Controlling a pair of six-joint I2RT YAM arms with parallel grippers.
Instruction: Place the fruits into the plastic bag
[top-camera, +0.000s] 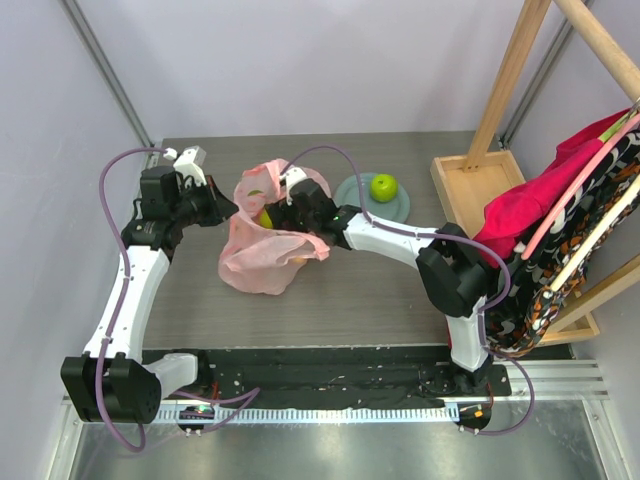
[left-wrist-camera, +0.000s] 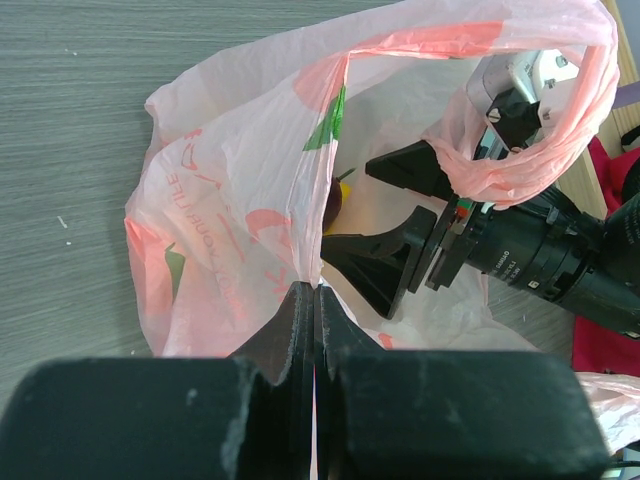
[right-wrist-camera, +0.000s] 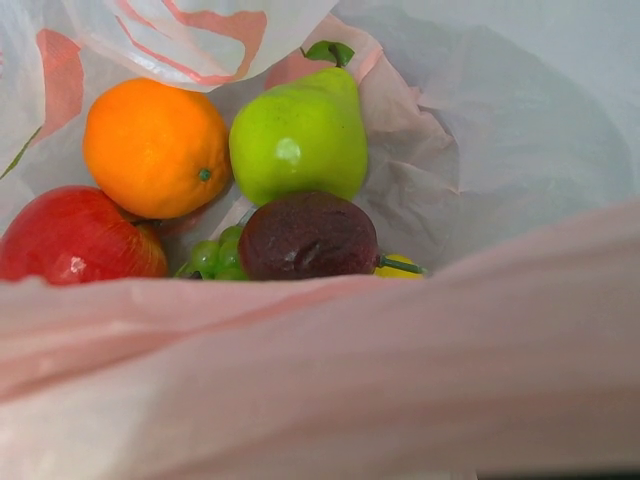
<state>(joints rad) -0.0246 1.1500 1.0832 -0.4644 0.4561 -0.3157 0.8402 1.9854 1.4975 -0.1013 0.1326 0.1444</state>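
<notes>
Pinching the plastic bag (top-camera: 258, 262) at its left rim, my left gripper (left-wrist-camera: 315, 297) has its 2 fingers pressed together on a fold of the thin pink film. That side of the mouth is held up off the table (top-camera: 380, 290).

My right wrist camera looks down into the bag and shows 6 fruits lying together at the bottom. The red apple (right-wrist-camera: 70, 240) is at the bag's left wall and the orange (right-wrist-camera: 150, 145) touches it. A green grape bunch (right-wrist-camera: 210, 258) peeks out below the orange. The green pear (right-wrist-camera: 295, 135) leans against the orange, and the dark plum (right-wrist-camera: 305, 235) sits just in front of the pear. A sliver of yellow fruit (right-wrist-camera: 400, 266) shows beside the plum.

My right gripper (left-wrist-camera: 348, 208) reaches into the bag's mouth from the right. Its 2 fingers are spread apart with nothing between them, and 1 loop handle (left-wrist-camera: 560, 150) is draped over its body.

Just right of the bag, 1 green apple (top-camera: 383, 187) sits on the grey plate (top-camera: 349, 200). Well to the right of the bag stands a wooden rack (top-camera: 500, 90) with a red cloth (top-camera: 530, 200) hanging on it.
</notes>
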